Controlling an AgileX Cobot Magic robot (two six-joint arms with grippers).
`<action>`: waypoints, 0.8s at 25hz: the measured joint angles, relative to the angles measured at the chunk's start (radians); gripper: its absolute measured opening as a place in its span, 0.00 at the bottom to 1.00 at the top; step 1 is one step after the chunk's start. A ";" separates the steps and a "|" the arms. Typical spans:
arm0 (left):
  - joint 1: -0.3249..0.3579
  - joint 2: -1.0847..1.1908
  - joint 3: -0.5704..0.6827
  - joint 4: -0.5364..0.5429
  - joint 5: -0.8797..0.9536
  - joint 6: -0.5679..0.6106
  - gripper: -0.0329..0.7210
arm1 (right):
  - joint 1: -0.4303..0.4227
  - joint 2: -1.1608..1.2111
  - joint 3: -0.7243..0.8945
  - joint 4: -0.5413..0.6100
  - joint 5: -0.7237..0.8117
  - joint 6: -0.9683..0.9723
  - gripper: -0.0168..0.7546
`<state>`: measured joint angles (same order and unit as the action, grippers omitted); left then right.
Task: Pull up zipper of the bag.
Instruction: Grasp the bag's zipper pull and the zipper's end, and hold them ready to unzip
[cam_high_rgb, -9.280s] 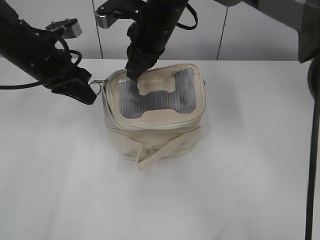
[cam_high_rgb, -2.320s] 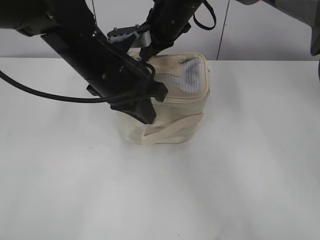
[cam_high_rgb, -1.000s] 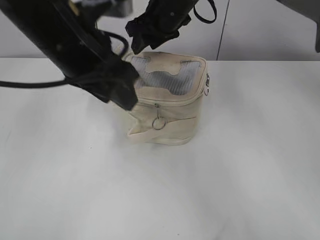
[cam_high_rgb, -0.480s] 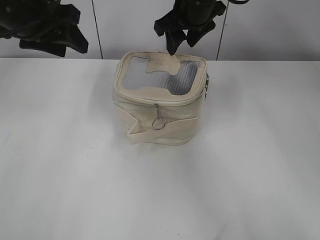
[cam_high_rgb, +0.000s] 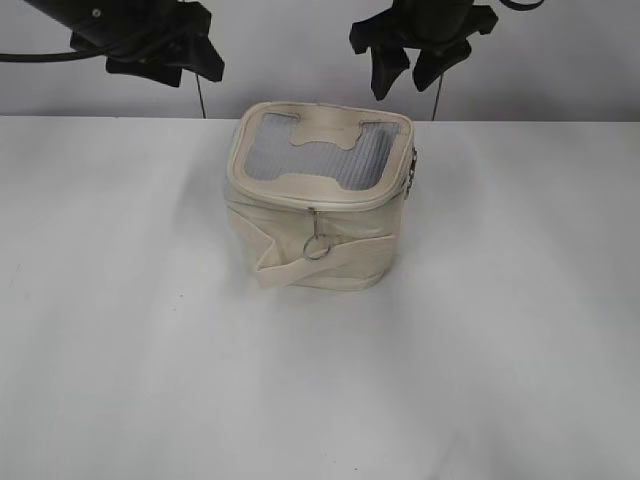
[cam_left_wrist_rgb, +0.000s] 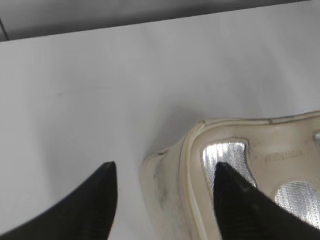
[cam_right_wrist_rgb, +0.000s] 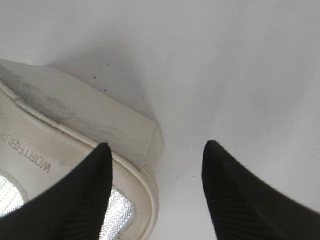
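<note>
Both arms have lifted clear of the bag (cam_high_rgb: 318, 200) since half a second ago: the left gripper (cam_high_rgb: 165, 62) has swung further in from the upper left edge, and the right gripper (cam_high_rgb: 420, 65) has risen from just above the lid to hang higher and a little further right.

Alone on the white table (cam_high_rgb: 500, 350), a little behind the middle, the bag stands upright with its grey mesh top panel (cam_high_rgb: 320, 152) and cream H-shaped patch (cam_high_rgb: 322, 135) facing up. Along the lid rim runs the zipper (cam_high_rgb: 300, 202), which looks closed along the front. One silver slider hangs at the front face with its ring pull (cam_high_rgb: 317, 245) dangling against the fabric, and a second slider (cam_high_rgb: 412, 172) sits at the bag's right corner. A wide cream strap (cam_high_rgb: 300, 268) wraps across the lower front.

Above and behind the bag, the right gripper hangs with its two dark fingers spread apart and nothing between them; in the right wrist view they frame one corner of the bag (cam_right_wrist_rgb: 100, 145) from above without touching it. To the upper left, well apart from the bag, the left gripper (cam_left_wrist_rgb: 165, 200) is likewise spread and empty, its fingers (cam_left_wrist_rgb: 235, 200) hovering over another corner of the lid.
</note>
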<state>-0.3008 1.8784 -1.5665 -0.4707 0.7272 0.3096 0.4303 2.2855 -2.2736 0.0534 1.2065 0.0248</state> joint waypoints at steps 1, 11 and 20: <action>0.000 0.024 -0.036 -0.002 0.014 0.007 0.66 | -0.010 -0.001 0.000 0.010 0.001 0.000 0.61; 0.001 0.259 -0.363 -0.075 0.321 0.111 0.66 | -0.045 -0.001 0.000 0.021 0.003 0.001 0.62; 0.001 0.416 -0.570 -0.071 0.477 0.147 0.66 | -0.051 -0.001 0.000 0.022 0.005 0.002 0.62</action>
<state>-0.3000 2.2947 -2.1365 -0.5419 1.2047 0.4570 0.3797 2.2847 -2.2736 0.0756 1.2113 0.0267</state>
